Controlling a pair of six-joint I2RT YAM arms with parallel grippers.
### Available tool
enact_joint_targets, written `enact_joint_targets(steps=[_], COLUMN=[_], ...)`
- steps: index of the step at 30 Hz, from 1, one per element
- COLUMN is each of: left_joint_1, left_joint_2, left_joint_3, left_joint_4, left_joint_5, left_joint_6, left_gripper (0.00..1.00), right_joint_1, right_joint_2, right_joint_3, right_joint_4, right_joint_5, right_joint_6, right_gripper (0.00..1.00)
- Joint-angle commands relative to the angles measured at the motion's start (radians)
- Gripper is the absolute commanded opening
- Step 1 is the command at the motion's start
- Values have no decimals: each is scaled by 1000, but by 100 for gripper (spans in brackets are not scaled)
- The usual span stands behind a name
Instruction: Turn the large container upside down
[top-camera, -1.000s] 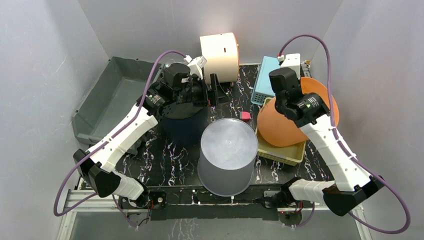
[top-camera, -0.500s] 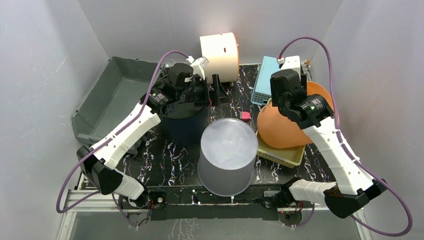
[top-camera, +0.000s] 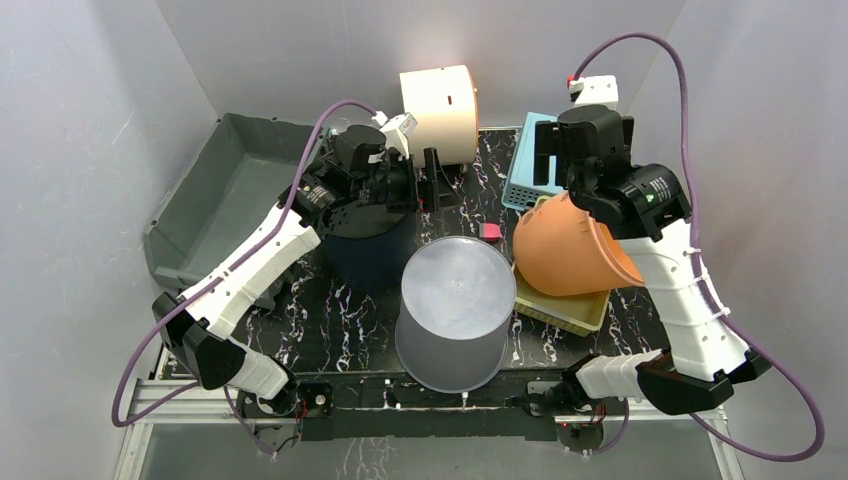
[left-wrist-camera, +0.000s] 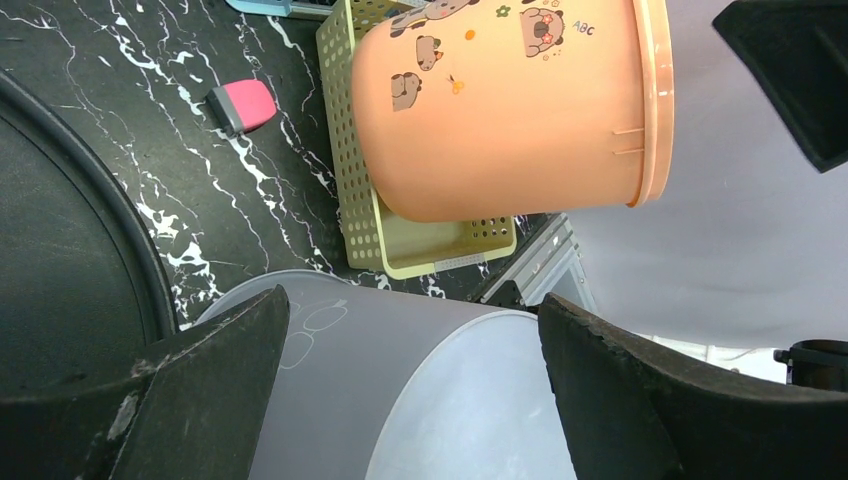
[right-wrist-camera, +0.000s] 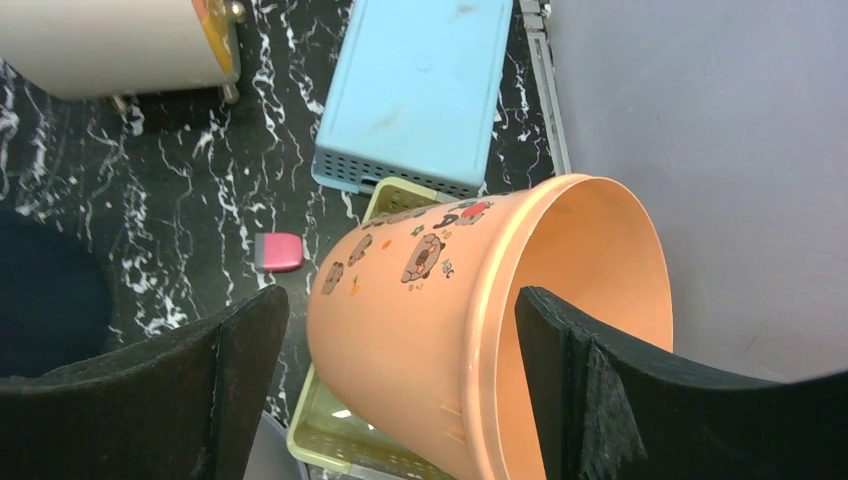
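The biggest container, a grey translucent bucket (top-camera: 455, 310), stands base up at the table's front centre; its wall also shows in the left wrist view (left-wrist-camera: 400, 400). An orange bucket (top-camera: 565, 250) with cartoon prints lies on its side across a yellow basket (top-camera: 560, 305), mouth toward the right wall. My right gripper (top-camera: 585, 148) hovers open above the orange bucket (right-wrist-camera: 420, 330), touching nothing. My left gripper (top-camera: 432, 180) stands open over a dark bucket (top-camera: 370, 250), its jaws framing the grey bucket from a distance and holding nothing.
A pink eraser (top-camera: 490, 231) lies between the buckets. A blue basket (top-camera: 525, 170) leans at the back right. A cream cylinder (top-camera: 440, 110) stands at the back centre. A grey bin (top-camera: 215, 200) fills the left side. Walls close in on both sides.
My right gripper has opened, let go of the orange bucket and lifted back toward the rear. The bucket now rests tipped on the yellow basket. The left arm has barely shifted.
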Motion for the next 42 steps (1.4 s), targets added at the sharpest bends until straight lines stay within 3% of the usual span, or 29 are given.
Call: enact_joint_targets(steps=[1, 4, 8, 15, 23, 34, 42], left_joint_1=[-4, -8, -11, -46, -120, -199, -219], left_joint_2=[-7, 9, 17, 141, 307, 323, 364], left_joint_3=[40, 70, 97, 223, 429, 370, 455], left_joint_4=[5, -30, -56, -154, -241, -330, -530], left_joint_5=[14, 1, 2, -19, 32, 47, -84], left_joint_6=[-4, -5, 13, 77, 131, 198, 281], left_gripper=[94, 94, 94, 95, 95, 95, 95], right_joint_1=[4, -30, -190, -352, -387, -392, -392], right_joint_2=[3, -33, -59, -75, -74, -60, -46], right_joint_3=[70, -2, -93, -203, -254, -203, -40], right_joint_4=[-27, -13, 28, 82, 133, 114, 83], right_joint_5=[95, 202, -50, -332, -449, -407, -360], right_joint_6=[73, 93, 69, 91, 133, 122, 114], right_gripper=[82, 98, 98, 96, 57, 0, 0])
